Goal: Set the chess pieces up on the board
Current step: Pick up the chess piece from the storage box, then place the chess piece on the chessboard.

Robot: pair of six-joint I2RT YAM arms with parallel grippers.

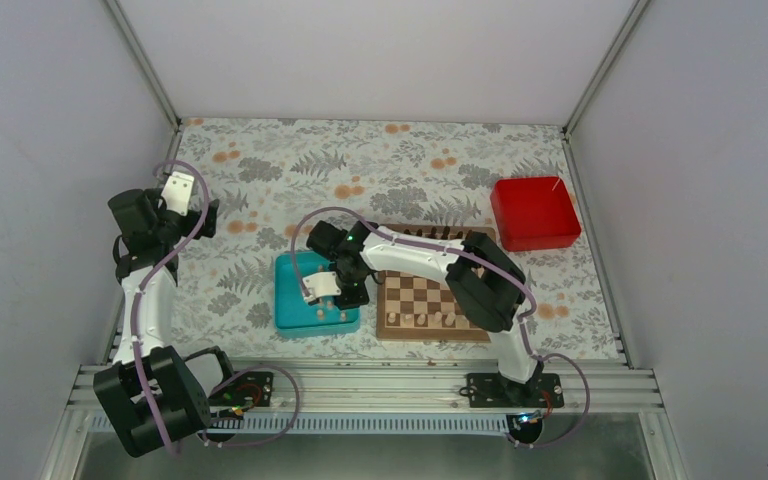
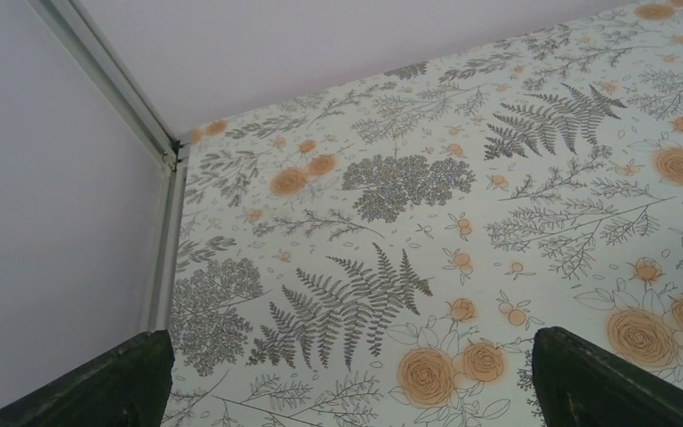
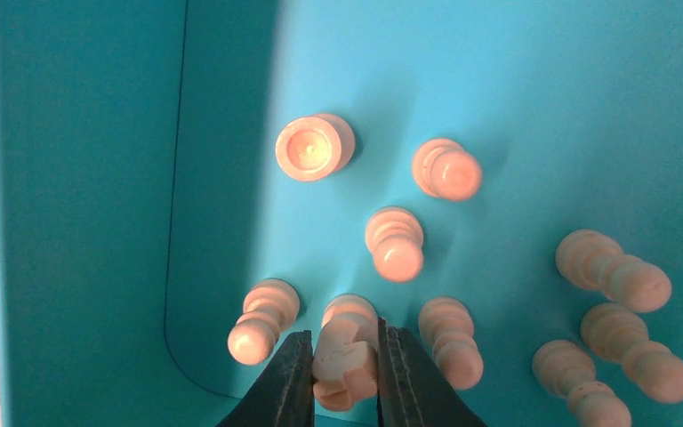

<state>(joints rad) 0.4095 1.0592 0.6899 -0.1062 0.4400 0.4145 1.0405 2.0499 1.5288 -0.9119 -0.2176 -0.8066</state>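
One pale beige wooden chess piece (image 3: 347,356) sits clamped in the right gripper (image 3: 342,338) inside the square teal tray (image 3: 80,178), among other loose pale pieces (image 3: 316,147). Just right lies the checkered wooden chessboard (image 1: 420,295), holding a few pieces. Farther back, the left gripper (image 2: 351,365) hangs wide open above the floral tablecloth (image 2: 365,205).

My top external view looks down from behind the rig, left wrist view skims the floral table (image 2: 542,178) toward its far-left corner, right wrist view close above the teal tray (image 3: 542,89) of chess pieces (image 3: 394,242), also seen overhead.
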